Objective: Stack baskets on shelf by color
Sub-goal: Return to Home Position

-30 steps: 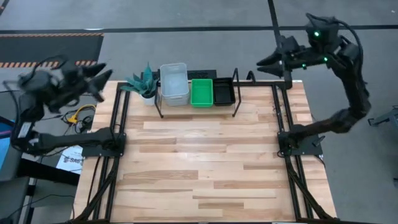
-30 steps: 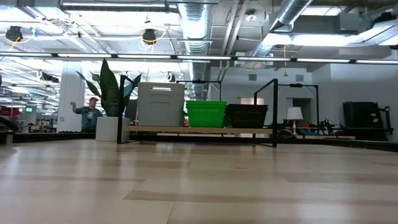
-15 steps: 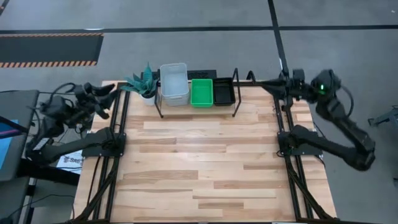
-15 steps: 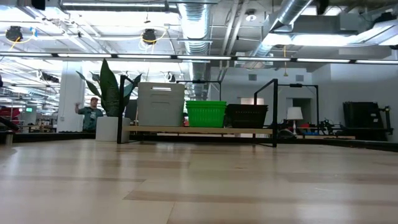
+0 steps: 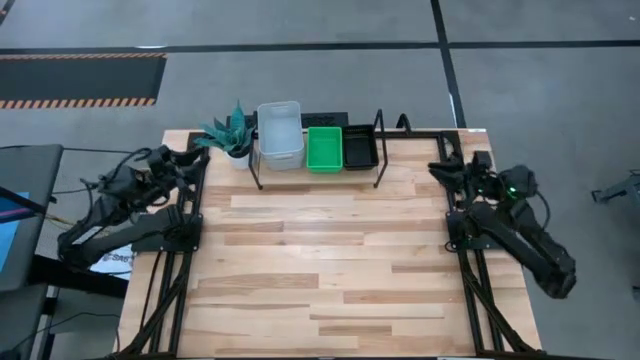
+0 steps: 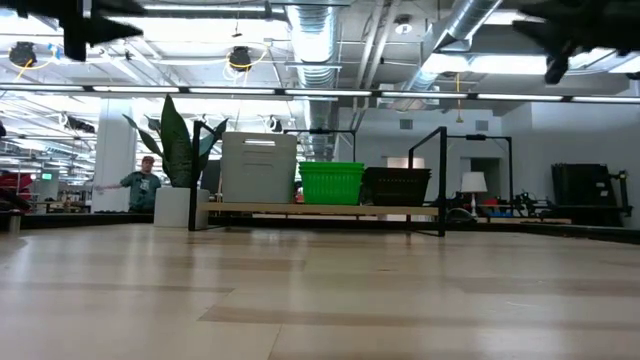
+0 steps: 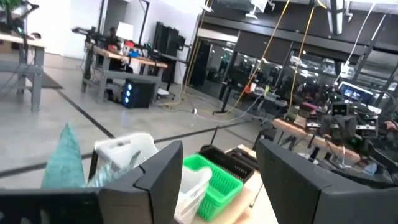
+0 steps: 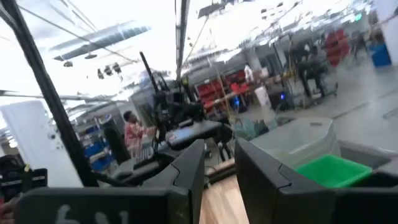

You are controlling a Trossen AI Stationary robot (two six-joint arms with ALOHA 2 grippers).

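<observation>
Left wrist view: the left gripper (image 7: 219,163) is hanging with its fingers (image 7: 158,177) about half open and nothing lying between them. Just past the fingertips the shelf's load is showing: grey-white baskets (image 7: 127,152) beyond one finger, green baskets (image 7: 216,180) in the gap, and black baskets (image 7: 238,163) farther on toward the other finger.

Right wrist view: the right gripper (image 8: 219,149) is holding its fingers parted by a narrow gap and is gripping nothing. The green and pale stacks are lying off beyond one finger.

High view: each gripper is sitting at its own edge of the table (image 5: 320,260), well apart from the shelf (image 5: 379,130), which is standing between and ahead of the two sets of fingers. A teal plant (image 5: 230,132) is standing just beside the shelf's pale end, nearer the left fingers.

Progress, as a judgement: three stacks are sitting side by side on the shelf, one colour each, and no basket is showing on the boards. The sorting looks finished, with only the parking of the arms remaining.

Hard to make out:
- How many baskets are making up each stack is not countable in any view.
- A dark shape behind the green stack is staying unidentified.
- In the low view both grippers are appearing only as dark blurs at the upper corners.
- A person (image 6: 143,180) is standing far off in the room.
</observation>
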